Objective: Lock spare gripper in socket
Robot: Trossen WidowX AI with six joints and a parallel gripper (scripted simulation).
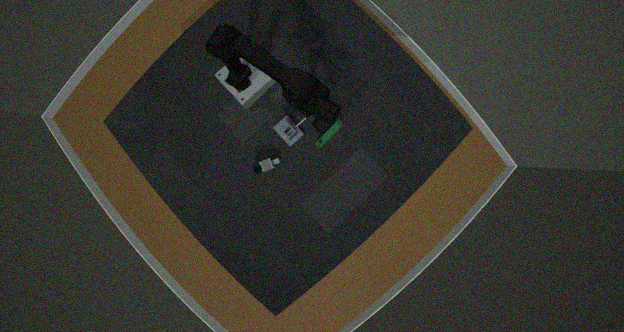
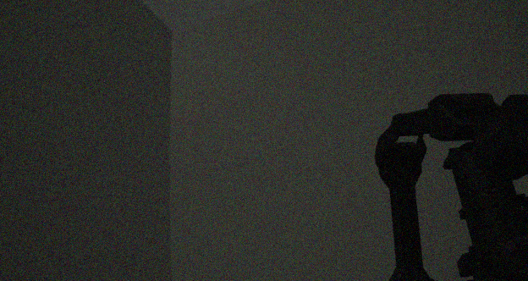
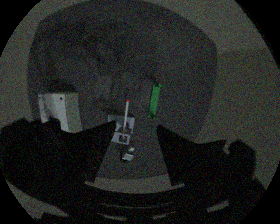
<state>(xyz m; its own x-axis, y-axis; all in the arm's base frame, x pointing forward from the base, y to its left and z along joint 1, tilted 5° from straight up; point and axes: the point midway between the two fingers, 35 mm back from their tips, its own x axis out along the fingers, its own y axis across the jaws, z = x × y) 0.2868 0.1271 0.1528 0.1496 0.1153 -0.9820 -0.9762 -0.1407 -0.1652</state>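
Note:
The mount (image 1: 292, 140) (image 3: 131, 121) is a small pale plate with a socket. The lock pin (image 1: 301, 122) (image 3: 126, 112), a thin white rod with a red end in the wrist view, sticks out from the socket. The spare gripper (image 1: 267, 165) (image 3: 128, 157), pale with a dark end, lies on the dark mat apart from the mount. My gripper (image 3: 136, 124) is open and empty. It hangs above the table on the pin's side of the mount; its fingers are not clear in the top view. The exterior view shows only the dark arm.
A green bar (image 1: 329, 133) (image 3: 155, 100) lies near the pin's outer end, partly below the arm in the top view. The white block (image 1: 258, 84) (image 3: 72, 112) under the arm's base stands beyond the mount. A faint lighter rectangle (image 1: 345, 190) marks the mat. Orange table (image 1: 440, 190) borders it.

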